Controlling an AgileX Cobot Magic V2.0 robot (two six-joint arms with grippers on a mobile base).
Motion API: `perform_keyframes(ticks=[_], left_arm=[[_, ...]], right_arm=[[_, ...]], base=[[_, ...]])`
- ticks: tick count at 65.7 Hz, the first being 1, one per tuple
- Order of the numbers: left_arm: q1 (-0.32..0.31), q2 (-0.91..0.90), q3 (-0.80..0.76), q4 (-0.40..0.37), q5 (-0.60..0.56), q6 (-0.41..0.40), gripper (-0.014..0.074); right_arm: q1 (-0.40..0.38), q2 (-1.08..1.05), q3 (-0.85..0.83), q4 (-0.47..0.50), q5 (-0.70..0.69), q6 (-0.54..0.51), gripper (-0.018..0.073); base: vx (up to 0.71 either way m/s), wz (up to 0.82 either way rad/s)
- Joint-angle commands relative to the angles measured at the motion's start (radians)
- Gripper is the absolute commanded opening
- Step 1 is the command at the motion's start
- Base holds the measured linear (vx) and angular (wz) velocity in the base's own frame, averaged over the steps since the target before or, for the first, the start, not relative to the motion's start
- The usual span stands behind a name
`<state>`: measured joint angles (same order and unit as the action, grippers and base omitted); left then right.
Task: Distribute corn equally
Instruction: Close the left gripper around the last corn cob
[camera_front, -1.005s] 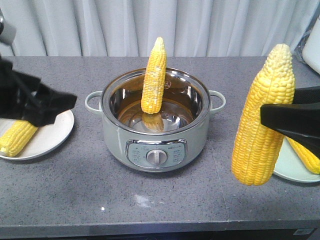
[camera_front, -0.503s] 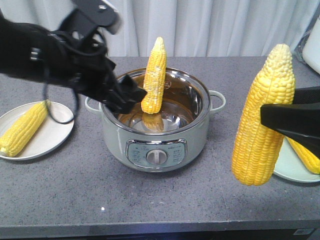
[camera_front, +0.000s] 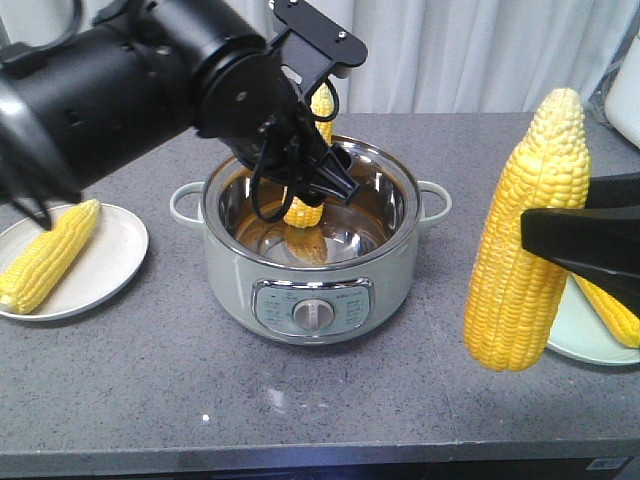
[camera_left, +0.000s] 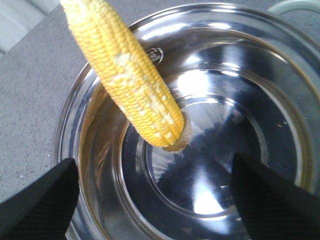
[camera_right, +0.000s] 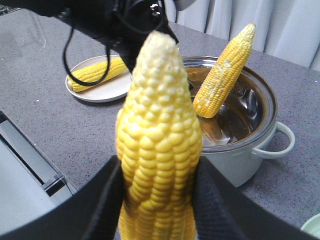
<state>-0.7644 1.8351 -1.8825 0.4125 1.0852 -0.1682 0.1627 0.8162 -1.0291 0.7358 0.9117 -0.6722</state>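
Observation:
One cob of corn (camera_front: 312, 108) with whitish patches (camera_left: 130, 85) leans upright inside the steel pot (camera_front: 310, 290), its base on the pot floor. My left gripper (camera_left: 155, 200) hangs open above the pot's interior, just in front of that cob and not touching it; in the front view the left gripper (camera_front: 318, 185) hides the cob's middle. My right gripper (camera_right: 157, 200) is shut on a second corn cob (camera_front: 525, 240), held upright above the table at the right. A third corn cob (camera_front: 45, 258) lies on the left plate (camera_front: 110, 260). A fourth (camera_front: 610, 310) lies on the right plate (camera_front: 580, 335).
The pot has a side handle (camera_right: 280, 142) on each side and a control knob (camera_front: 312, 314) facing front. A grey curtain (camera_front: 450, 50) hangs behind the grey stone counter (camera_front: 300, 400). My bulky left arm (camera_front: 120, 90) spans from the left edge to the pot.
My left arm has swung from over the left plate rightward to the pot, its open gripper now above the pot's inside. The right gripper and its cob have stayed still.

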Motion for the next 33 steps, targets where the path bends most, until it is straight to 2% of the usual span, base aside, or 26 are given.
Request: perform_keyframes(ticks=[1,15,24,33], left_arm=[[-0.003,-0.006,-0.099,0.037,0.0,-0.054,0.0594],[0.05,0.057,-0.19,0.014,0.013,-0.182,0.0594],[0.093,0.076,-0.195,-0.061,-0.015,-0.191,0.0594],[0.124,0.094,-0.195,-0.093,-0.03,-0.206,0.0594]], right_arm=[[-0.005,-0.004,-0.024,0.036,-0.051,-0.009,0.0195],[-0.005,-0.004,-0.024,0.036,-0.051,-0.009,0.0195],[-0.005,-0.004,-0.024,0.036,-0.051,-0.009,0.0195],[-0.005,-0.004,-0.024,0.036,-0.051,-0.009,0.0195]], base=[[0.0,0.0],[0.0,0.0],[0.0,0.0],[0.0,0.0]])
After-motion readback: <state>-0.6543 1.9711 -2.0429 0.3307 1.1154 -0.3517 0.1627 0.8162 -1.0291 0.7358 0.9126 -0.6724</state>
